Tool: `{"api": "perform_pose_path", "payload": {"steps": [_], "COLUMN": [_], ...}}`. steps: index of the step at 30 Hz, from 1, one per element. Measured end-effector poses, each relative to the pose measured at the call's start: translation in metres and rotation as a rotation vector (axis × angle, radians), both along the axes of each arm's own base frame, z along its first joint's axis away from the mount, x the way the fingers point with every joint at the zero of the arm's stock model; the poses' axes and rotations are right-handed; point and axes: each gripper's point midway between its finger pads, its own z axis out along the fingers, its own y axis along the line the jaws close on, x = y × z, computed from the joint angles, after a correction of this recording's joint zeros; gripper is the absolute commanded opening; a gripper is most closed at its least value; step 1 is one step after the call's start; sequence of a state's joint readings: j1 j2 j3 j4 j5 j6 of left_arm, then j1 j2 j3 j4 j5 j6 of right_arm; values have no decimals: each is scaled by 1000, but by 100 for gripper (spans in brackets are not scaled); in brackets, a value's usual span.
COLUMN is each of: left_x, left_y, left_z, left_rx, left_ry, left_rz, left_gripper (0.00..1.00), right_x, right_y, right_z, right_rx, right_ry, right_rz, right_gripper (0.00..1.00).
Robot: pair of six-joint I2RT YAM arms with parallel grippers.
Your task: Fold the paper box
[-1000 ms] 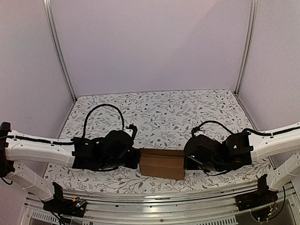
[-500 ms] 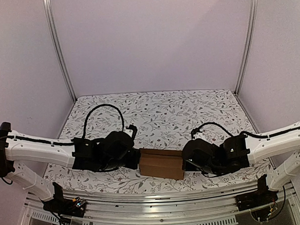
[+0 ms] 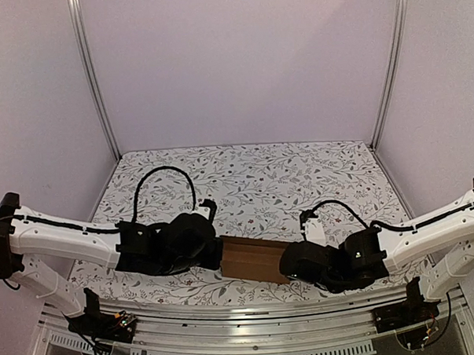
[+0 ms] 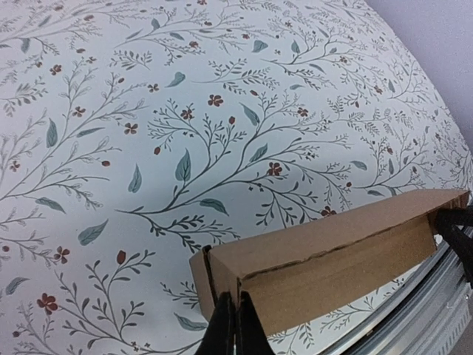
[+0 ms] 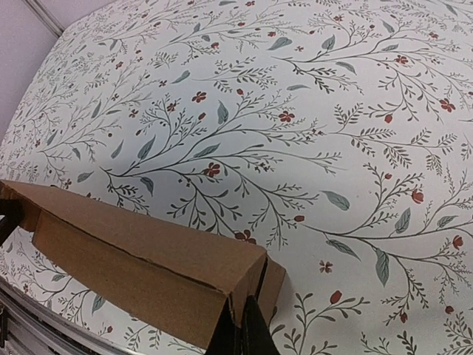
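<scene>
The paper box (image 3: 255,259) is a plain brown oblong carton lying crosswise near the table's front edge, between my two grippers. My left gripper (image 3: 218,257) is at its left end. In the left wrist view the box (image 4: 332,248) runs off to the right, and my left gripper (image 4: 235,325) is shut, its tips pinching the near corner edge of the end flap. My right gripper (image 3: 288,266) is at the right end. In the right wrist view the box (image 5: 140,255) runs off to the left, and my right gripper (image 5: 242,329) is shut on that end's corner edge.
The table is covered by a floral cloth (image 3: 253,177). A metal rail (image 3: 243,311) runs along the near edge just in front of the box. Purple walls and upright aluminium posts (image 3: 95,81) close in the back and sides.
My right gripper has moved left and toward the near edge. The box's right end has swung nearer with it, so the box now lies slightly slanted. My left gripper has shifted a little.
</scene>
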State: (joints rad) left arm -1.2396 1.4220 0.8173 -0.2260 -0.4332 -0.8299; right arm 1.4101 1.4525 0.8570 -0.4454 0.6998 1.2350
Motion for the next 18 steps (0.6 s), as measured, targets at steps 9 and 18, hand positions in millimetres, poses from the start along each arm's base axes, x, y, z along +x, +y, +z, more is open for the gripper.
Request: {"api": "perform_pose_path", "payload": {"steps": [9, 18], "left_x": [-15, -19], "left_y": [3, 5], "left_z": [-18, -18], "left_rx": [37, 28], "left_ry": [1, -6], "left_rz": [9, 21], "left_gripper": [0, 0], "right_x": [-4, -6], "right_y": [0, 1], "right_z": [-5, -6], "right_rx": [-15, -12], "right_ry": [-33, -27], "right_rz": [-16, -10], "right_gripper": [0, 22]}}
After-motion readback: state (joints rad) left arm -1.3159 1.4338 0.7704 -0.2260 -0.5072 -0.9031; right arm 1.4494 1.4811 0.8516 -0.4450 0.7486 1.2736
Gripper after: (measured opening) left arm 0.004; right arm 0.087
